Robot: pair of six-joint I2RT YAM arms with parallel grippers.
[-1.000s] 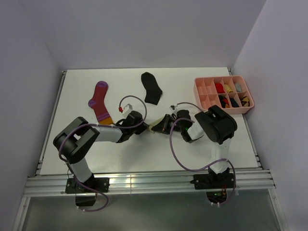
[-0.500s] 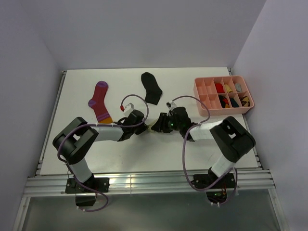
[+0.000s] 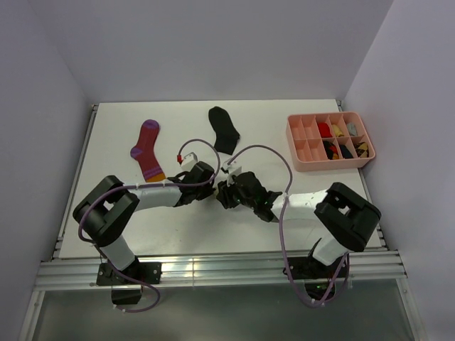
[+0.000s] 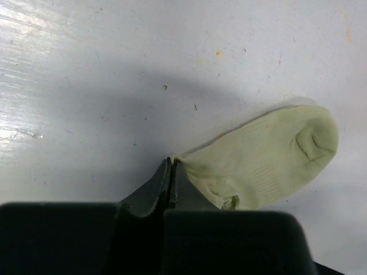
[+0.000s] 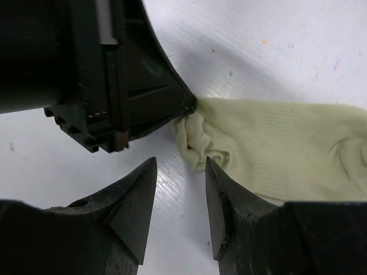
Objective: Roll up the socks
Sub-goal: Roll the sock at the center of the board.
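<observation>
Both grippers are meeting at the cream sock, well left of the pink tray.

The left gripper is pinching the cream sock's bunched edge between closed fingers, while the rest of the sock is lying flat on the white table, nearer the arm bases than the tray. The right gripper is hovering with its jaws apart just beside that pinched fold, gripping nothing. The black sock is lying flat left of the tray, and the magenta sock is lying farther left of the tray, orange cuff pointing toward the arm bases. Both are well apart from the tray.
</observation>
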